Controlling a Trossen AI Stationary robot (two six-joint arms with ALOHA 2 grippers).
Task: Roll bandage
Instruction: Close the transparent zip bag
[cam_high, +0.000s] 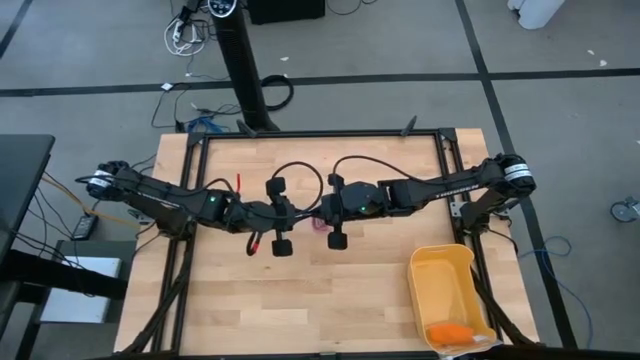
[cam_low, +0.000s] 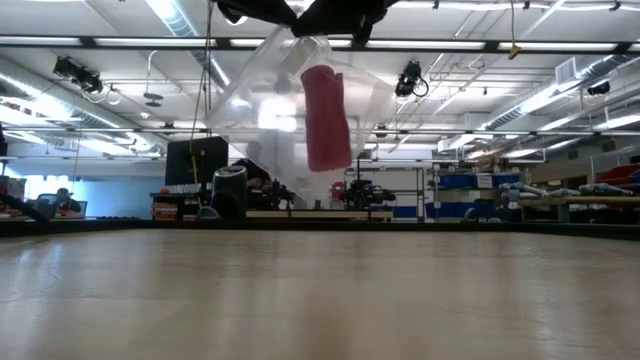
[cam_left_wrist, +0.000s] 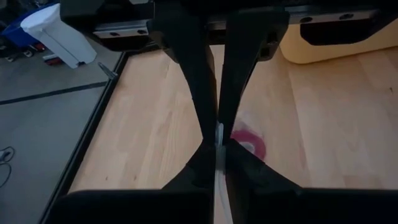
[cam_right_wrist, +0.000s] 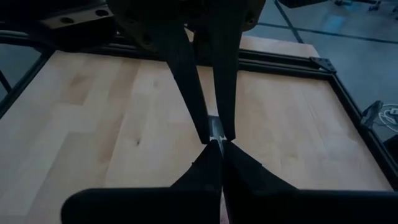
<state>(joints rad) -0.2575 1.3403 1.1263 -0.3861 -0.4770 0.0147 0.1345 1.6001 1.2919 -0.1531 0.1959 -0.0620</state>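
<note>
A clear crinkled plastic bag (cam_low: 262, 95) hangs high above the table with the pink bandage (cam_low: 325, 118) inside it as a small roll. The roll also shows below the fingers in the left wrist view (cam_left_wrist: 250, 140) and as a pink spot between the arms in the high view (cam_high: 318, 227). My left gripper (cam_left_wrist: 219, 142) and my right gripper (cam_right_wrist: 214, 138) meet over the table's middle. Each is shut on the bag's top. My left gripper pinches a thin clear edge of the bag (cam_left_wrist: 219, 132) between its two fingers, from above. The bag hangs below the fingers, clear of the table. My right gripper pinches a thin clear edge of the bag (cam_right_wrist: 214, 124) between its two fingers, from above. The bag hangs below, lifted clear.
A yellow bin (cam_high: 447, 290) stands at the table's near right corner with a small orange object (cam_high: 450, 331) in it. The wooden tabletop (cam_high: 330, 300) is framed by black rails. Cables (cam_high: 300, 175) loop off both wrists.
</note>
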